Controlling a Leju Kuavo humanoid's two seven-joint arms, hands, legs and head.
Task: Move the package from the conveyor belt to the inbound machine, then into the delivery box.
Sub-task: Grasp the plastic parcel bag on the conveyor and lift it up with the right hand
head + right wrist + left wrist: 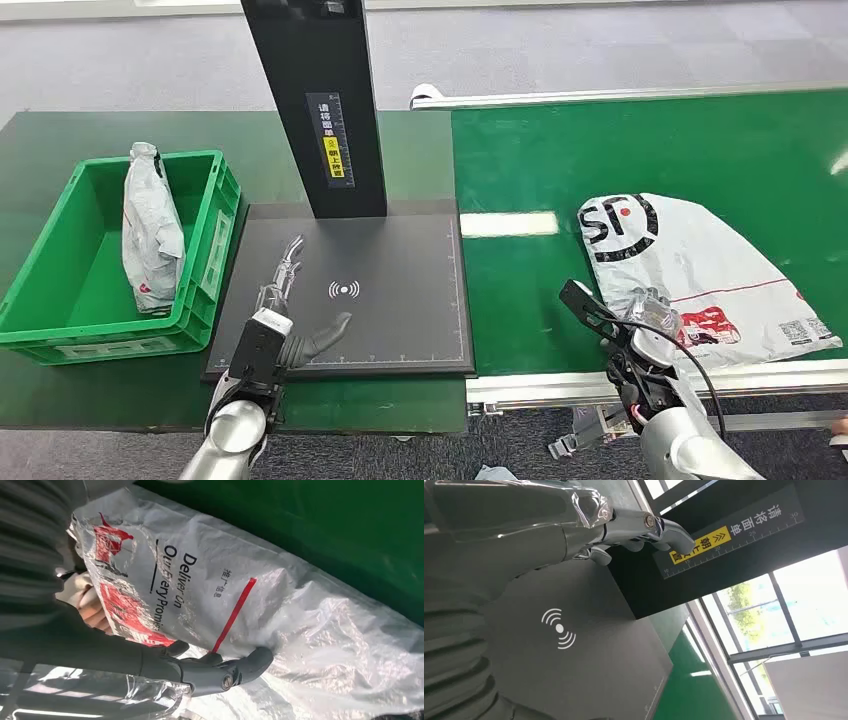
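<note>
On the green conveyor belt [700, 150], right side of the scene, a white package [720, 270] lies flat with its red-and-black print facing up. The right robot hand [625, 318] is at the package's near left edge — in the right wrist view its dark fingers [220, 672] lie against the white plastic [280, 630], but whether they have closed on it I cannot tell. The left robot hand [292, 300] hovers over the black pad of the inbound machine [400, 320], fingers spread and holding nothing; the white signal mark [344, 290] is just right of it. The machine's black column [320, 100] rises at the pad's far edge. On the left, a green delivery box [210, 215] sits on the desk [60, 130] with another white package [150, 225] standing upright inside — leaning toward the right wall.
</note>
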